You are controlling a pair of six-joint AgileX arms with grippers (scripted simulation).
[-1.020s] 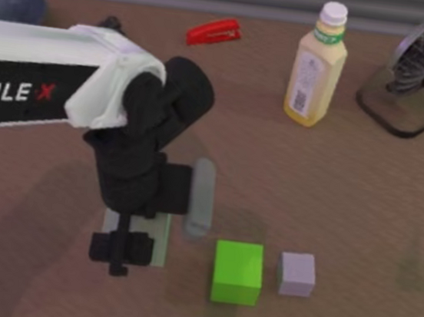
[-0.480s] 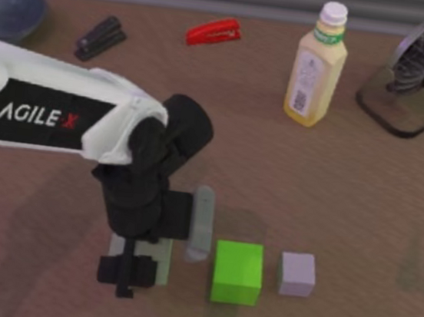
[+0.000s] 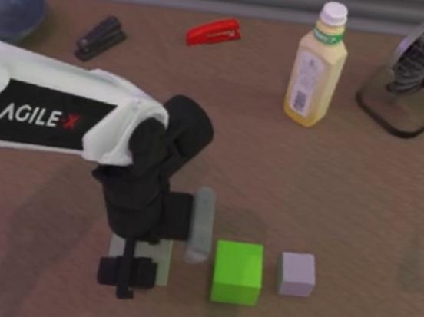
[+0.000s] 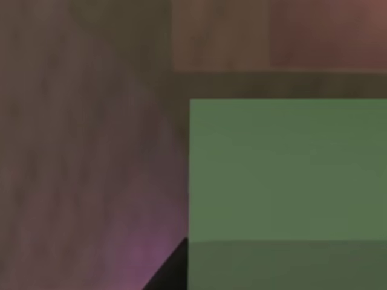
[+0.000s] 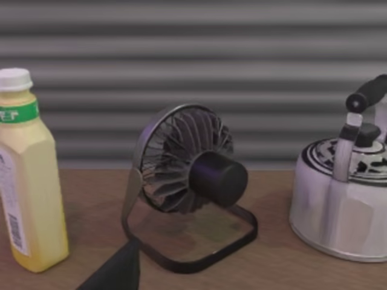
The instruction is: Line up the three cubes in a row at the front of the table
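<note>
My left gripper point(image 3: 127, 272) is shut on the large pale sage-green cube point(image 3: 154, 266), low over the table point(image 3: 359, 223) near its front edge. In the left wrist view that cube point(image 4: 284, 175) fills the lower right of the picture, with one dark fingertip point(image 4: 172, 275) against its side. Just right of it sits the lime-green cube point(image 3: 237, 272), then the small lavender cube point(image 3: 296, 274), both apart from the gripper. My right arm is outside the top view; its wrist view shows a single dark fingertip point(image 5: 118, 272) set far to one side, with nothing held.
Along the back stand a yellow bottle point(image 3: 316, 63), a small fan point(image 3: 416, 75), a red stapler point(image 3: 214, 31), a black stapler point(image 3: 101, 37) and a dark bowl point(image 3: 10, 6). A metal kettle point(image 5: 341, 199) stands beside the fan.
My left arm carried the sage-green cube toward the front edge and a little to the right, then stayed still for the last half second. The other cubes have not moved.
</note>
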